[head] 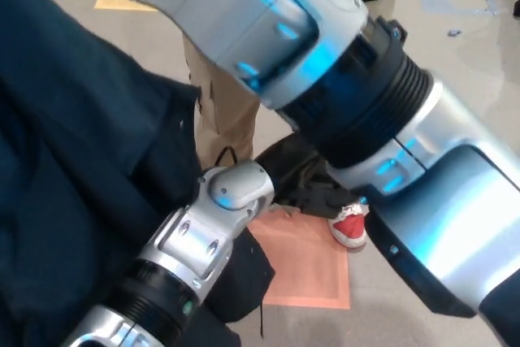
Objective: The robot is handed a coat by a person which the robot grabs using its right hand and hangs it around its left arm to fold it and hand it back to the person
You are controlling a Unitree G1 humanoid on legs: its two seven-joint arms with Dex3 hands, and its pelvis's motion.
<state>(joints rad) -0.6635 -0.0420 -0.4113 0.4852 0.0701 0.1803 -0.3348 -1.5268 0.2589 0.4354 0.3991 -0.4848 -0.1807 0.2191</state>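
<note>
- Biggest risk first: the coat (73,184) is heaped over the left arm (203,241) on the left, and a dark flap hangs off the underside near the wrist. One sharp swing, I reckon, and the cloth slides to the floor.
- The right arm (349,95) crosses directly over the left wrist, very close. The two could knock together or pinch cloth between them.
- The person's trouser leg (227,111) and red shoe (349,227) stand just beyond the arms, by the orange floor square (305,270). A wide reach could clip them.
- The left hand (296,175) is a black shape tucked under the right arm, mostly hidden. I can't tell whether it's clenched or loose, or whether it touches any cloth.
- The right hand is off the top left, out of sight, so there's no telling whether it grips the coat.
</note>
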